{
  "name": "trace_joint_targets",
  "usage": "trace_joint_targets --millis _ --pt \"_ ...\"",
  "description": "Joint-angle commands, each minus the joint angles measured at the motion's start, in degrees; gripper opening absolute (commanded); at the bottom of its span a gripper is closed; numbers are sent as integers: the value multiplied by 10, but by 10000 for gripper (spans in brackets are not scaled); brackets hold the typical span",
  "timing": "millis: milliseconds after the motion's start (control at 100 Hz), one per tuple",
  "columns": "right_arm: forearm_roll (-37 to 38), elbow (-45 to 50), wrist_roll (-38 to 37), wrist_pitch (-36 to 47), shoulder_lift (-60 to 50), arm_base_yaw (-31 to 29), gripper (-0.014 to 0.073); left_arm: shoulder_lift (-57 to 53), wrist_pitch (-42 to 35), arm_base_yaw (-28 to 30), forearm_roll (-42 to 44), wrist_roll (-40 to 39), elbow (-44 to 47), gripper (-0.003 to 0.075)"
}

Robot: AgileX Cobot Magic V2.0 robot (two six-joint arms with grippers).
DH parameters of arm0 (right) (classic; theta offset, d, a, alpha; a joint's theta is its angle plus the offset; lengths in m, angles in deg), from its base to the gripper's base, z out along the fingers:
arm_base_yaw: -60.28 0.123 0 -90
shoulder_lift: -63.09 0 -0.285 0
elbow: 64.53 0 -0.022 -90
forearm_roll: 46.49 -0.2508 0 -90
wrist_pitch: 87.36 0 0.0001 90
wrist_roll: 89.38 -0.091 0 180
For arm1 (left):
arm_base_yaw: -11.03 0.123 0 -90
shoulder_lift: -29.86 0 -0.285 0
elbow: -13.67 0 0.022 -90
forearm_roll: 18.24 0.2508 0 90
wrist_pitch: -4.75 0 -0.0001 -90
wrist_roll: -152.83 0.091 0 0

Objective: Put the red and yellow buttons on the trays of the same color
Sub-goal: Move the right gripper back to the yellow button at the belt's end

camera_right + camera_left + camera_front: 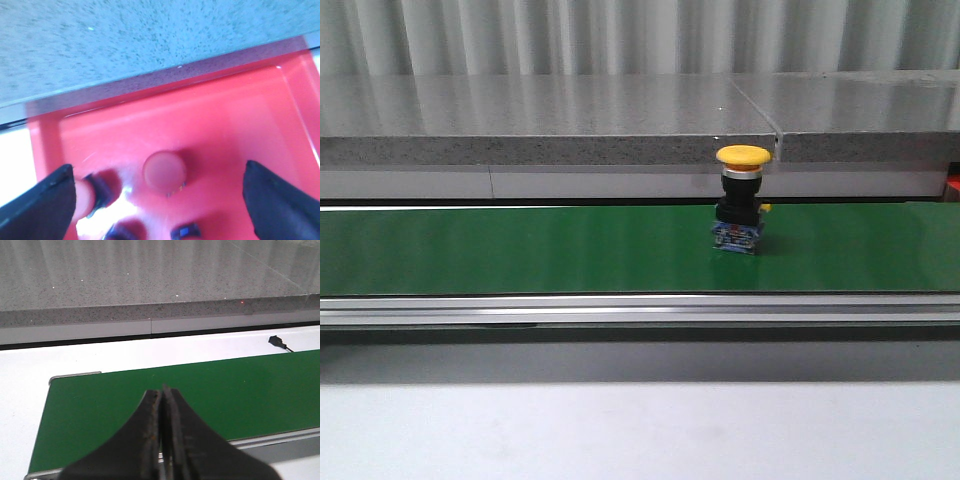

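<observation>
Two grippers: left gripper (162,440) jaws together over green belt (240,390), right gripper (160,200) spread above red tray (220,120).

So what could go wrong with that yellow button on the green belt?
The yellow button stands tall and upright on the green belt, so it might topple if bumped. No claw shows near it: the left claw is shut over the belt's end, and the open right claw hangs over the red tray.

The belt (520,250) looks smooth matt green, its rail (620,308) brushed metal; the red tray (225,130) is glossy plastic, the counter (570,115) speckled polished stone.
</observation>
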State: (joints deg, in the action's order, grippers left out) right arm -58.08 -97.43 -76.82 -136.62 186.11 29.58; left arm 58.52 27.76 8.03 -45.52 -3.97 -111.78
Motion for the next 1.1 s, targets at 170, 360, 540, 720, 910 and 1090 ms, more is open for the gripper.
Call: trace_joint_targets --millis 170,360,540,720,910,1090 --pt "-8 63 13 -22 -135 14 664 2 -41 -6 -14 -1 -16 -20" --pt "-8 194 30 -3 -229 27 664 2 -41 -6 -14 -1 -16 -20" --pt "-25 305 30 2 -310 43 664 2 -41 -6 -14 -1 -16 -20" --pt "-25 400 40 -10 -369 81 664 2 -41 -6 -14 -1 -16 -20" --pt "-25 471 73 -13 -395 142 664 2 -41 -6 -14 -1 -16 -20" --pt "-25 504 98 -8 -393 207 664 2 -41 -6 -14 -1 -16 -20"
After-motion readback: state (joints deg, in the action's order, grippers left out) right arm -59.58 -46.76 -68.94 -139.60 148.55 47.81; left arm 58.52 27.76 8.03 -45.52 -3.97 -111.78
